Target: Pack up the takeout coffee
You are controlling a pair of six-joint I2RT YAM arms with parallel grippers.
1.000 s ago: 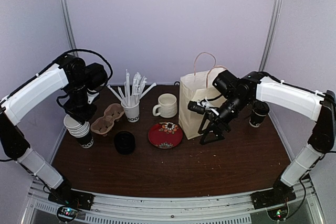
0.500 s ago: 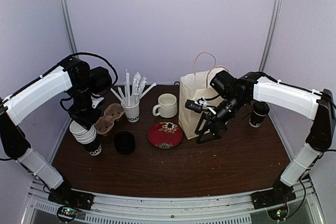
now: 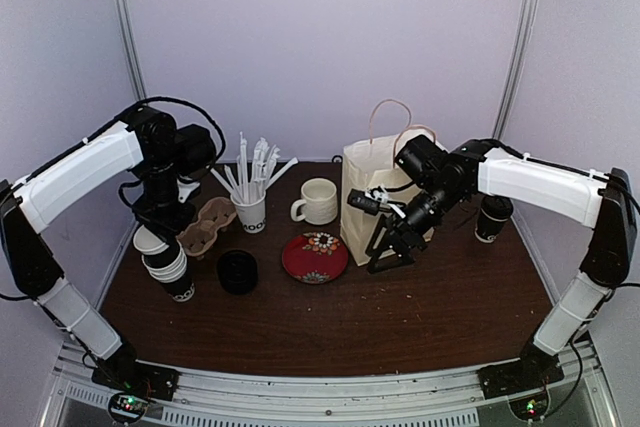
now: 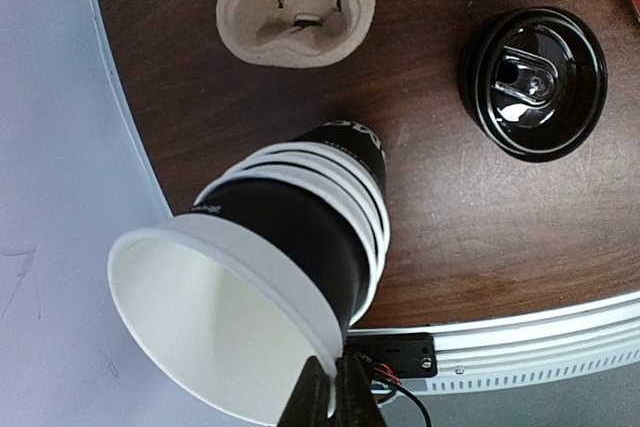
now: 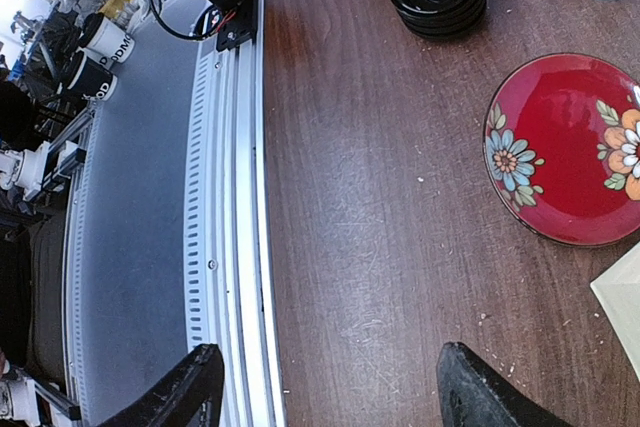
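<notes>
Nearest, at the left front of the table [image 3: 400, 317]: stack of empty cups [image 4: 290, 237], black with white rims, tilted. It is held by the left gripper [image 4: 330, 397], fingers pinched together on the top cup's rim; whether the foot of the stack touches the wood cannot be told. Just beside it: stack of black lids [image 3: 238, 272], lying flat. Centre: red floral plate [image 3: 315, 257], nothing on it. To its right: right gripper [image 5: 330, 387], jaws spread wide, holding nothing, raised in front of the paper bag [image 3: 362, 182]. Further back, left: cardboard cup carrier [image 3: 205, 227], wells vacant. Beside it: white cup [image 3: 250, 212] bristling with straws. Then: cream mug [image 3: 320, 200], contents not visible. The paper bag stands upright, handles up, interior hidden in every view. Far right: lidded black coffee cup [image 3: 492, 217], upright on the table, apart from the bag and behind the right arm. A second such cup cannot be found. Assessment: packing looks barely begun. The carrier is unfilled and the one visible coffee sits outside the bag, so seating the cups and loading the bag appear to remain.
</notes>
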